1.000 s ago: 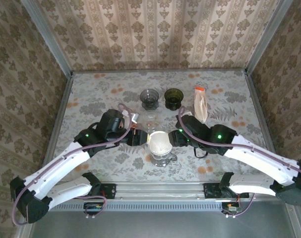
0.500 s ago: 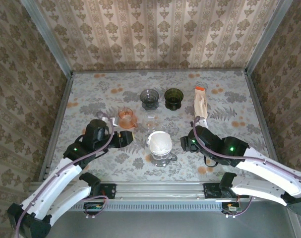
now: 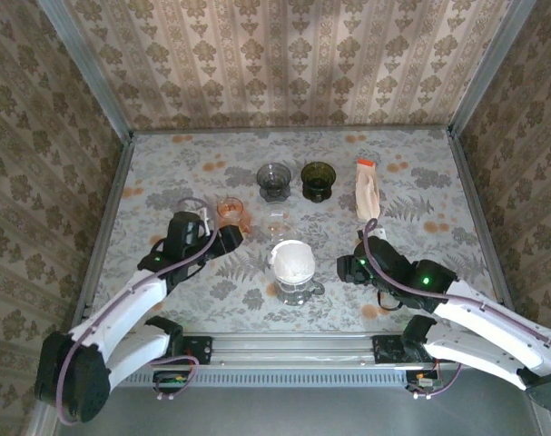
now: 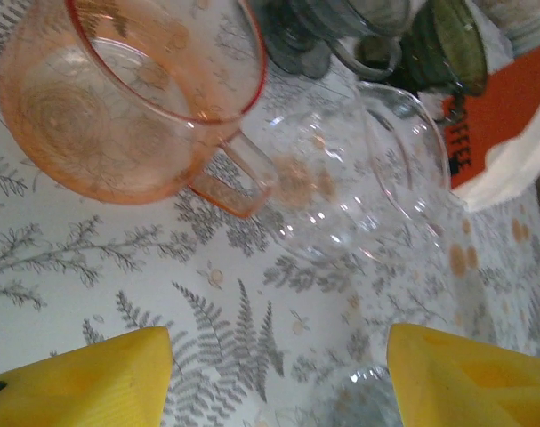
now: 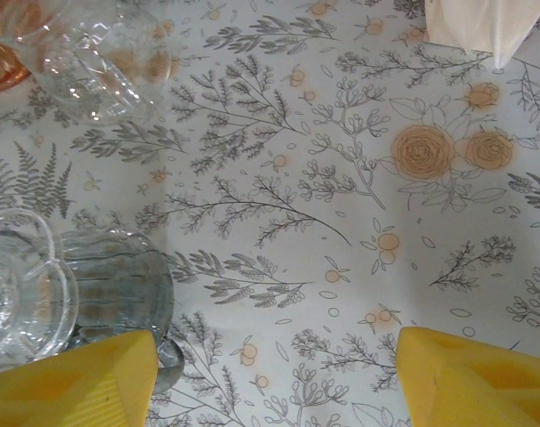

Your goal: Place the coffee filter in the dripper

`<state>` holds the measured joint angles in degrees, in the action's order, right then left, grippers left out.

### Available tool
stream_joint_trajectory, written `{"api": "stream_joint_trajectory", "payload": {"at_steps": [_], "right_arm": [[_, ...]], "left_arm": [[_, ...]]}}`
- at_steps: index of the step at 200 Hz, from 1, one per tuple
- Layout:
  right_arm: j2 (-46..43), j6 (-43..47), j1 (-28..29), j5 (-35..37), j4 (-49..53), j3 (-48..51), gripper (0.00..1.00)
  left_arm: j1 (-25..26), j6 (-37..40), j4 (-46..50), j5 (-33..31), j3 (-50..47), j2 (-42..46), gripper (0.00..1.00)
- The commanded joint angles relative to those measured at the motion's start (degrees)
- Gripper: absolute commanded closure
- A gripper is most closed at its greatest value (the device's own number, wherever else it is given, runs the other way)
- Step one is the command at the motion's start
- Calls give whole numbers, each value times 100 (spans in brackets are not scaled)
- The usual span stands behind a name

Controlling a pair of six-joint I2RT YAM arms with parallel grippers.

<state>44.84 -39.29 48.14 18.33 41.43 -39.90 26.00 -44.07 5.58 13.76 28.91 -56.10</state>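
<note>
The white coffee filter (image 3: 293,262) sits inside the clear glass dripper (image 3: 296,283) near the table's front middle. My left gripper (image 3: 234,238) is to the dripper's left, open and empty, its yellow fingers (image 4: 83,378) spread over bare tablecloth. My right gripper (image 3: 346,266) stands open and empty to the dripper's right. In the right wrist view the dripper (image 5: 65,285) lies just beyond the left yellow finger (image 5: 69,387), apart from the gripper (image 5: 270,382).
A pink mug (image 3: 231,211) and a clear glass (image 3: 275,221) stand just ahead of the left gripper (image 4: 278,382). Further back are a grey dripper (image 3: 274,179), a green dripper (image 3: 318,179) and a bag of coffee (image 3: 368,191).
Both grippers have drawn back from the dripper, left arm to the left, right arm to the right and nearer. The filter stays in the dripper. The left jaws have widened.
</note>
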Motion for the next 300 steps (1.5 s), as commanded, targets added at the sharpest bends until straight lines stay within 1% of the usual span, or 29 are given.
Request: {"api": "stream_joint_trajectory", "payload": {"at_steps": [1, 15, 26, 62, 85, 108, 134, 155, 173, 202, 218, 232, 247, 300], "right_arm": [[-165, -114, -42, -96, -134, 88, 27], [-223, -111, -41, -103, -132, 96, 27], [-258, -101, -42, -102, -124, 105, 27], [-424, -68, -42, -114, -126, 122, 27], [-567, -61, -40, -111, -111, 175, 27], [-717, -61, -34, -104, -41, 235, 27], [-900, -79, -40, -121, 11, 272, 27], [-983, -70, -41, -144, 43, 271, 28], [-1044, -45, -41, -140, 74, 272, 27], [-1155, -36, -37, -145, 77, 277, 27], [-1183, -35, -36, -176, 60, 298, 27], [-1179, -35, -40, -192, 56, 316, 27], [-1188, -35, -42, -210, 50, 333, 27], [-1216, -35, -41, -209, 32, 376, 27]], "left_arm": [[338, -391, -786, -731, 147, -305, 36], [634, -427, -778, -1262, 322, -557, 38], [802, -469, -713, -1563, 482, -790, 38], [889, -1030, -710, -2076, 634, -1359, 44], [941, -1051, -945, -2281, 708, -1576, 44], [994, -992, -1164, -2255, 834, -1834, 44], [1021, -1071, -1275, -2381, 854, -2072, 44], [1019, -1151, -1518, -2374, 806, -2274, 48], [1021, -1178, -1558, -2369, 872, -2461, 49], [1004, -1182, -1367, -2490, 959, -2602, 50], [971, -1182, -1323, -2525, 951, -2632, 54], [916, -1206, -1274, -2524, 942, -2652, 61], [859, -1226, -1281, -2510, 902, -2643, 65], [723, -1113, -1124, -2492, 900, -2527, 78]]}}
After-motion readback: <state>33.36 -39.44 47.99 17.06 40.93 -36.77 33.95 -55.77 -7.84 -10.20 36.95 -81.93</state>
